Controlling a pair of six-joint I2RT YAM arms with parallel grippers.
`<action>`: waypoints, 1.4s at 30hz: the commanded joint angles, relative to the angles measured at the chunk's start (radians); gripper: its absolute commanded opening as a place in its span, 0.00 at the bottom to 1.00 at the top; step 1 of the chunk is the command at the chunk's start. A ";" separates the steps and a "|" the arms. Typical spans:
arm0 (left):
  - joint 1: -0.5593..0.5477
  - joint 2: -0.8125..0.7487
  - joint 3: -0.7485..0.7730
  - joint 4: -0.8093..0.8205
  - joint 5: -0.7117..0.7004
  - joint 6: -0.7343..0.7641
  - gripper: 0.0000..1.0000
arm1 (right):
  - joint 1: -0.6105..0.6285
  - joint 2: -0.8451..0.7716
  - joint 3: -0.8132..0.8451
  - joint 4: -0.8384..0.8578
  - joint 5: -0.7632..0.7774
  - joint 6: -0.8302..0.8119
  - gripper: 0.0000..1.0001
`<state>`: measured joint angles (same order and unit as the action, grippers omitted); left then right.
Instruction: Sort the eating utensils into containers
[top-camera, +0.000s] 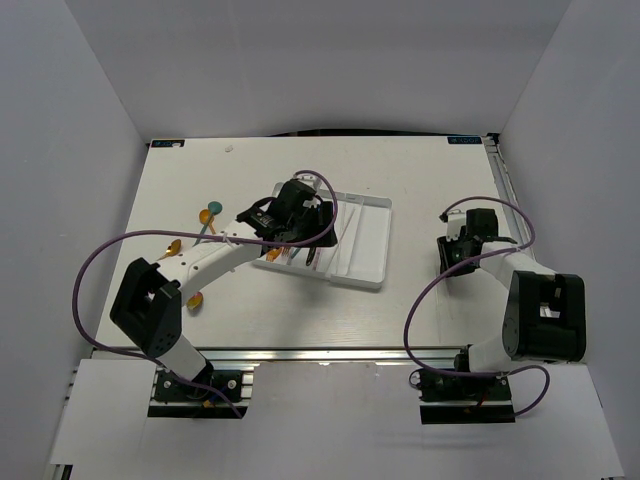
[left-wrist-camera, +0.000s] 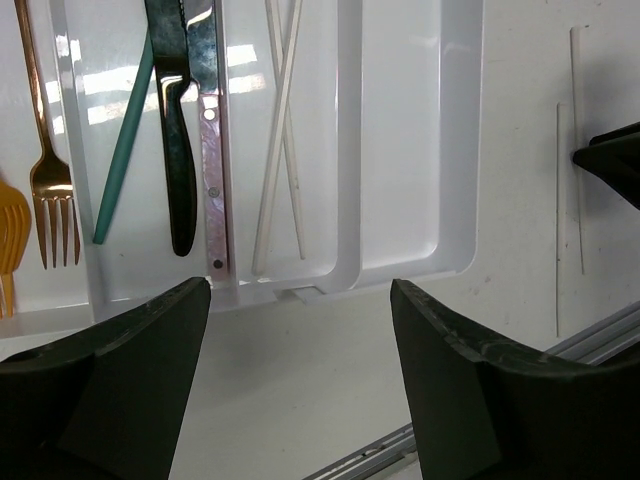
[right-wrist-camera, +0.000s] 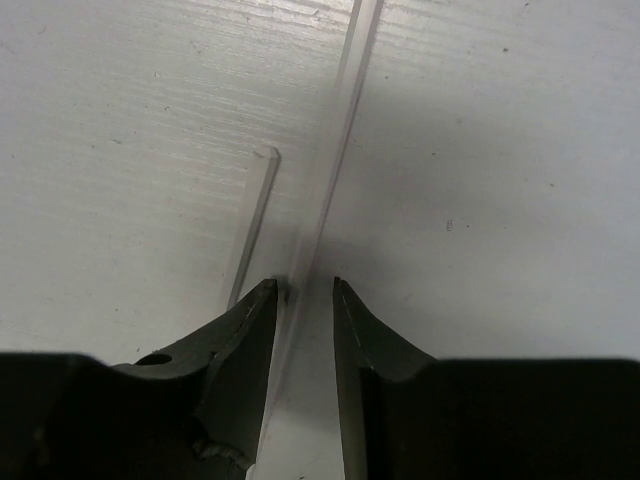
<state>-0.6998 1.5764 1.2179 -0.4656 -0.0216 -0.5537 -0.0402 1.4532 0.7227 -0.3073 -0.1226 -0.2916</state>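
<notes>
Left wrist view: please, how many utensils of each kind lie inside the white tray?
Forks: 2
Knives: 2
Teal handle, kind unclear: 1
Chopsticks: 2
Total in the tray: 7

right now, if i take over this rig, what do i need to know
Left gripper: open, empty, over the near end of the tray.
Right gripper: jaws straddle one chopstick on the table right of the tray, not yet clamped; a second chopstick beside it.
Done: forks, knives, two crossed chopsticks in separate compartments; fourth compartment empty.
Left: both table chopsticks, plus spoons left of the tray.
</notes>
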 joint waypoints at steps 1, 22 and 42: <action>0.006 -0.052 -0.011 0.021 -0.018 0.008 0.84 | 0.016 0.027 0.009 0.027 0.009 0.023 0.36; 0.006 -0.105 -0.046 0.019 -0.044 -0.006 0.85 | 0.028 0.067 0.089 0.010 0.046 0.026 0.00; 0.013 -0.182 -0.132 0.030 -0.078 -0.078 0.86 | 0.150 -0.013 0.342 0.033 -0.391 0.256 0.00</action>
<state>-0.6949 1.4548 1.1004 -0.4591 -0.0807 -0.6064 0.0700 1.4403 0.9936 -0.3256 -0.4080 -0.1295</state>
